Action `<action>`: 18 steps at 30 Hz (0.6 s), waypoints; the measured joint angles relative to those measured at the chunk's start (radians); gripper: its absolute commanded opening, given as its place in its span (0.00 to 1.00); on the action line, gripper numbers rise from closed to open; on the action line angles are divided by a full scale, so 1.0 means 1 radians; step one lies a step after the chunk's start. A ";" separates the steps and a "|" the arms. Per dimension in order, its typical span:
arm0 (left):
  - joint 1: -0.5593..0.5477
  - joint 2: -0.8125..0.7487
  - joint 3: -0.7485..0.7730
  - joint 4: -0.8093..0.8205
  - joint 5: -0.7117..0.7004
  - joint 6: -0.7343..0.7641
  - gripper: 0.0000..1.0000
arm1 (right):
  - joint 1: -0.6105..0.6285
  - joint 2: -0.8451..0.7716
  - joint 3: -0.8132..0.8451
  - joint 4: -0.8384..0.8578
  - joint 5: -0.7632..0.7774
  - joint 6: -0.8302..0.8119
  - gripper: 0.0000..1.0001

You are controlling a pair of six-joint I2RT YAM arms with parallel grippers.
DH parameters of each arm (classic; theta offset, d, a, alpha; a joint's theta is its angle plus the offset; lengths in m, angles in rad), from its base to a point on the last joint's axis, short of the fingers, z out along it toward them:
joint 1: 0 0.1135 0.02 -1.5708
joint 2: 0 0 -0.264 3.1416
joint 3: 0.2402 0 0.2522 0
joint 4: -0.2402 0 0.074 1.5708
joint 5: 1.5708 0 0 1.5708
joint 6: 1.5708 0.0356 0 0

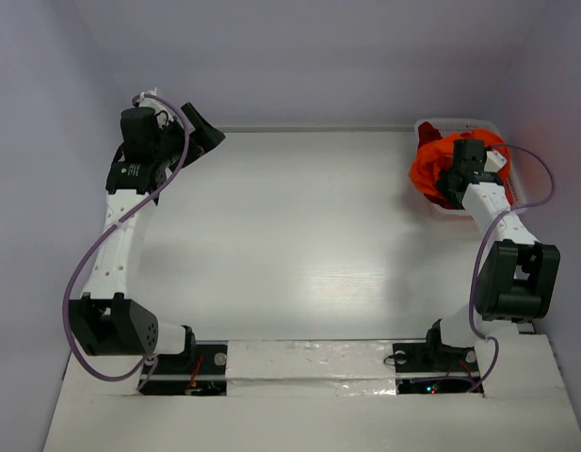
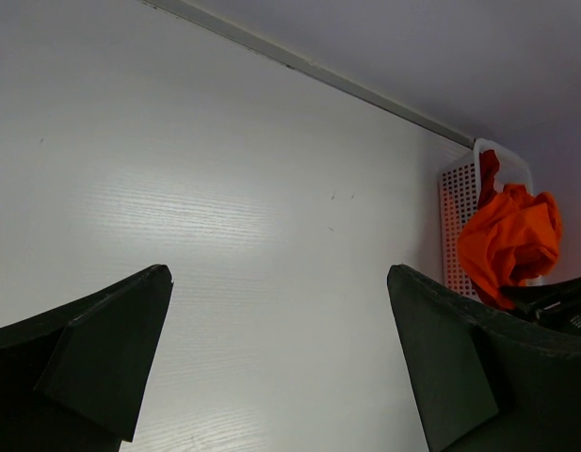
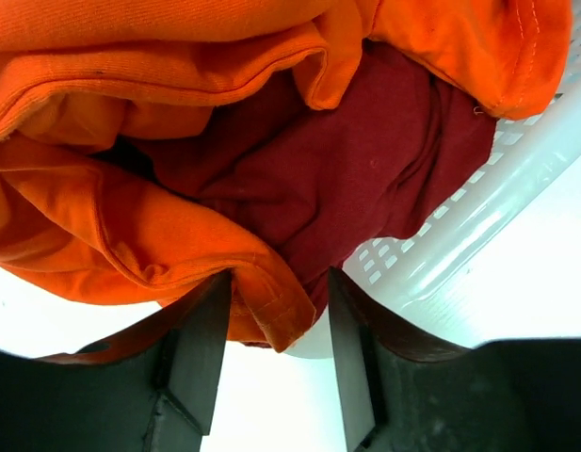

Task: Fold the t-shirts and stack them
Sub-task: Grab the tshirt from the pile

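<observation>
At the upper left of the overhead view my left gripper (image 1: 201, 127) hangs spread wide over the table (image 1: 299, 226), holding nothing. Across the middle no shirt is laid out, so by my reckoning nothing is folded or stacked.

At the upper right both shirts sit crumpled in the white basket (image 1: 459, 122), the orange t-shirt (image 3: 130, 235) draped over the dark red t-shirt (image 3: 346, 179). My right gripper (image 3: 279, 282) stands half-narrowed astride an orange hem; I cannot tell whether it pinches. The basket rim and the tangled red cloth could snag the lift.
</observation>
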 measured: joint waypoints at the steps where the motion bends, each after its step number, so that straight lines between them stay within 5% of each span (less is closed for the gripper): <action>1: 0.000 0.000 0.000 0.000 0.000 0.000 0.99 | 0.000 0.000 0.000 0.000 0.002 0.000 0.47; 6: 0.000 0.000 0.000 0.000 0.000 0.000 0.99 | 0.000 0.000 0.000 0.000 0.007 -0.001 0.38; 12: 0.000 0.000 0.000 0.000 0.001 0.001 0.99 | 0.000 0.000 0.000 0.001 0.007 -0.005 0.00; 18: 0.000 0.000 0.000 0.001 0.001 0.000 0.99 | 0.000 0.003 0.004 0.000 0.007 -0.004 0.00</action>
